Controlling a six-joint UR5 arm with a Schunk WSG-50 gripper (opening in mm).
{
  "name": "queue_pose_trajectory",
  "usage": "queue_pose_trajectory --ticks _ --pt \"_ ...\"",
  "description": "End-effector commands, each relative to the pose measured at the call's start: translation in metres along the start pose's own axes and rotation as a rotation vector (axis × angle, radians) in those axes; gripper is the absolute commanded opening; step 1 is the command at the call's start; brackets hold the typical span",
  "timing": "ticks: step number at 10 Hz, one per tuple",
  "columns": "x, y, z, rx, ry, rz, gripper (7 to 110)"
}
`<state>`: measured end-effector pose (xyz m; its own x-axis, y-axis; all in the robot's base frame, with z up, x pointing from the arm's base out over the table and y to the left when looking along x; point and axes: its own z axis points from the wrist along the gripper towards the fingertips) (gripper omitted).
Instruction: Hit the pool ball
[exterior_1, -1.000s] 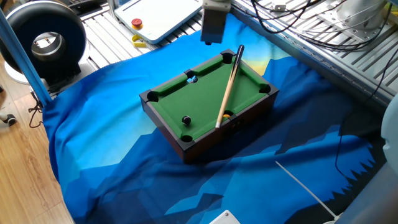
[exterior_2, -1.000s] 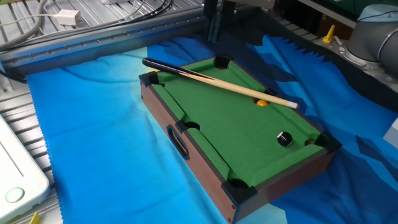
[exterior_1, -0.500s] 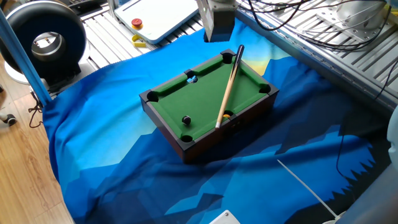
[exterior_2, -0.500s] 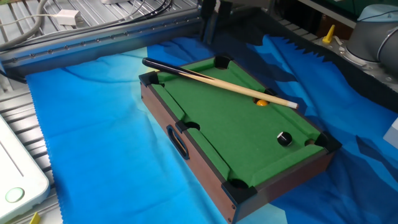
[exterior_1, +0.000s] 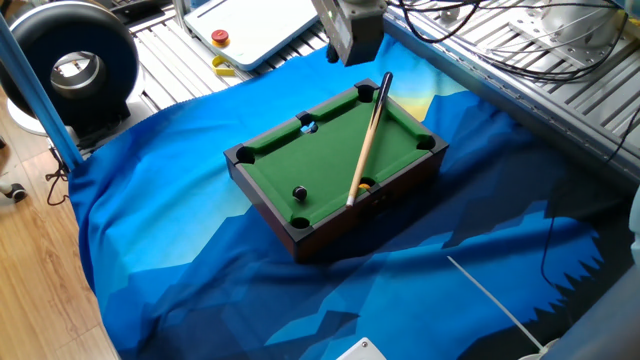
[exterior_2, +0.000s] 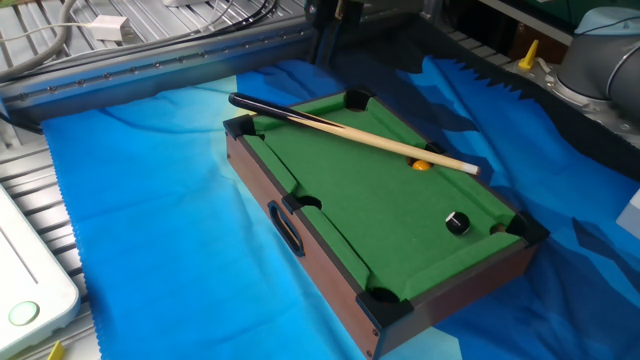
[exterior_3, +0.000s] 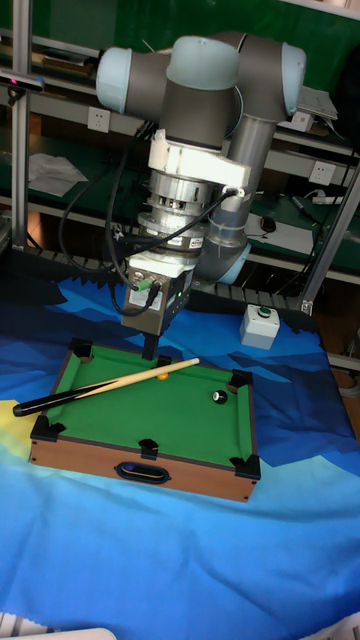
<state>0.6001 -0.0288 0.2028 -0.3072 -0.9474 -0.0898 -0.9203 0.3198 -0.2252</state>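
One miniature pool table (exterior_3: 150, 455) with green felt, a brown wooden body and black corner pockets sits on a rumpled blue cloth (exterior_2: 150, 230) printed with darker blue peaks. On the felt, the tiny glossy black pool ball (exterior_2: 457, 222) rests by itself near one corner pocket, well apart from the other ball and touching nothing. Farther along, a thin wooden cue stick (exterior_1: 366, 143) with a dark butt lies slantwise across the felt, its dark end overhanging the rail; a small orange-yellow ball (exterior_2: 422, 165) lies just beside its pale tip. Blue cloth shows through an empty side pocket on the far rail in one fixed view. Beyond the table's far rail hangs the grey robot arm's two-finger gripper (exterior_3: 148, 347), above the cloth near the cue's dark end, touching neither cue nor balls. Its fingers are nearly closed.
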Motion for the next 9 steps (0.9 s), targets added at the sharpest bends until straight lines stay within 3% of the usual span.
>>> queue_pose_trajectory --ticks 1,2,3,4,5,8,9 --pt "-0.018 0.015 -0.001 -0.042 -0.099 0.115 7" --pt "-0.024 0.028 -0.005 -0.082 -0.125 0.149 7" --pt "-0.025 0.038 -0.011 -0.099 -0.120 0.170 7" --pt "-0.019 0.046 -0.015 -0.102 -0.069 0.205 7" --pt "-0.013 0.053 -0.014 -0.086 -0.012 0.246 7" --pt "-0.018 0.062 -0.004 -0.067 0.018 0.331 7" --pt "-0.010 0.057 -0.003 -0.045 0.046 0.350 7"
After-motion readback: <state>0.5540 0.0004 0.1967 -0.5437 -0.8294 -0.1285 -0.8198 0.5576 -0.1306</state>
